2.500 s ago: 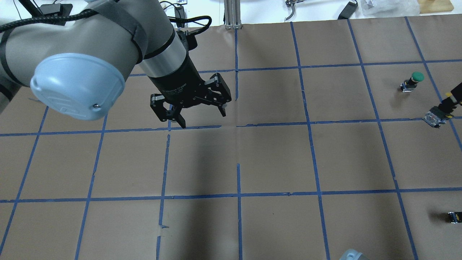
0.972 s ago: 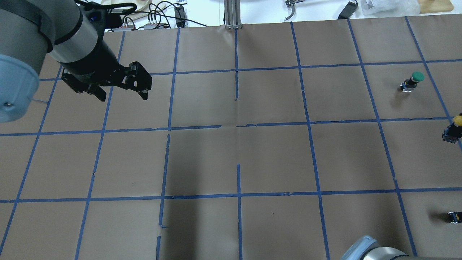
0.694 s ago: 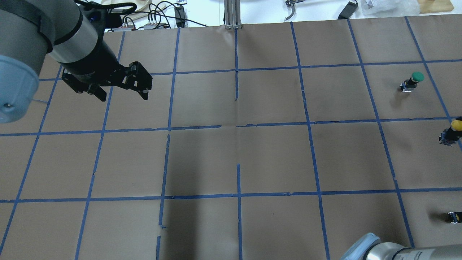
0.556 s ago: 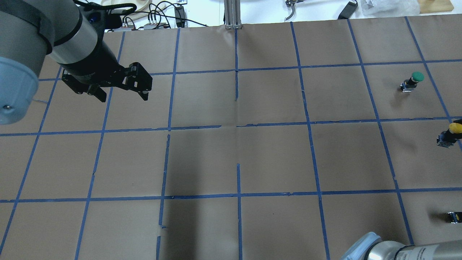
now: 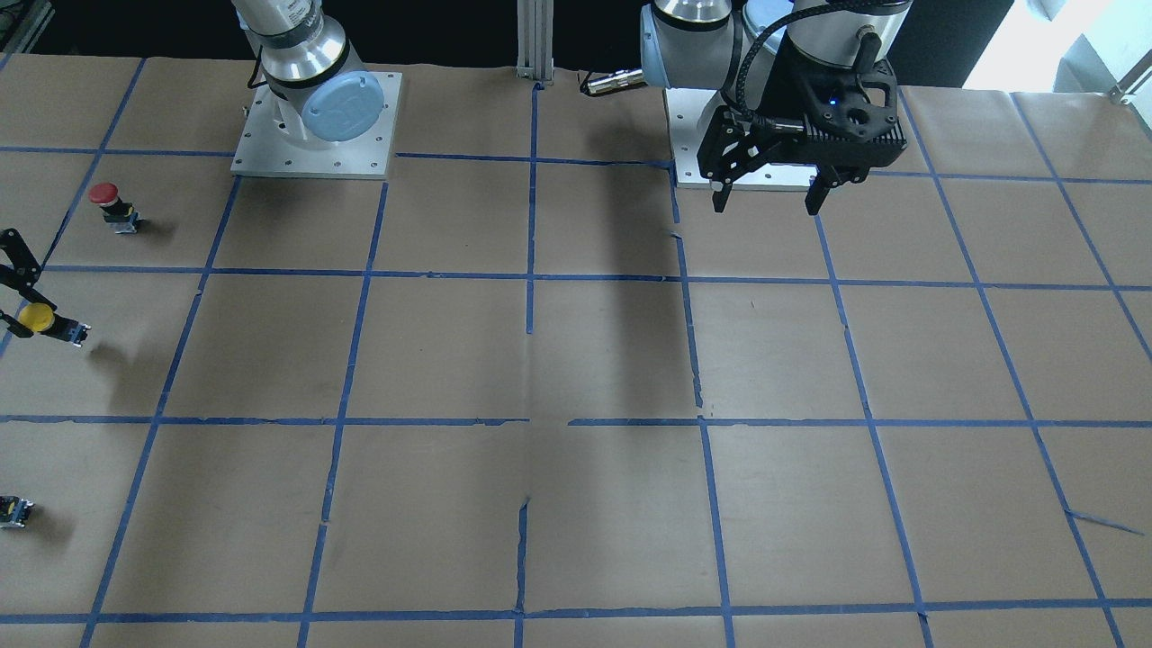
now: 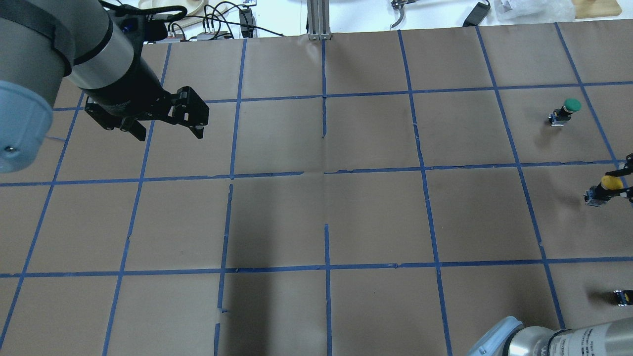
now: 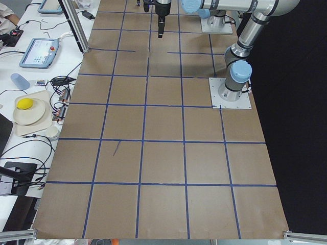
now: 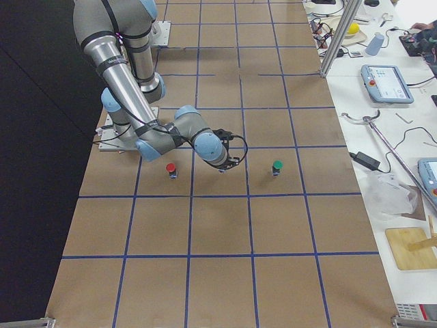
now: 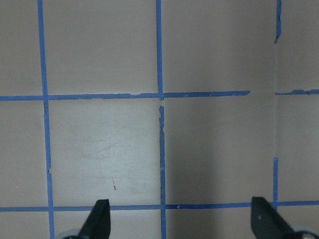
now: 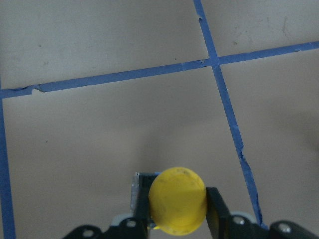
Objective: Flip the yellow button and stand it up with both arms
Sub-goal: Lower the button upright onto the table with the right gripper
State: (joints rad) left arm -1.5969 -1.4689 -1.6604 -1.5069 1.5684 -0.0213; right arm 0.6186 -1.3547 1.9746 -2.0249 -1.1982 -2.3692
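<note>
The yellow button (image 10: 178,199) sits between the fingers (image 10: 215,208) of my right gripper (image 10: 178,208), which is shut on its black body just below the cap. The cap faces the wrist camera. In the front-facing view the button (image 5: 38,317) hangs tilted at the far left edge, a little above its shadow. In the overhead view it (image 6: 611,182) is at the right edge, cap uppermost. My left gripper (image 6: 169,133) is open and empty, hovering over the table's left back part. It also shows in the front-facing view (image 5: 765,205).
A red-capped button (image 5: 106,200) stands on the robot's side of the yellow one. A green-capped button (image 6: 571,105) stands on the far side. The red-capped button's body shows at the overhead frame's edge. The table is brown paper with a blue tape grid.
My left gripper has pulled back from the table's middle to the left and stayed open. My right gripper has turned the yellow button cap-up and shifted it slightly inward.
</note>
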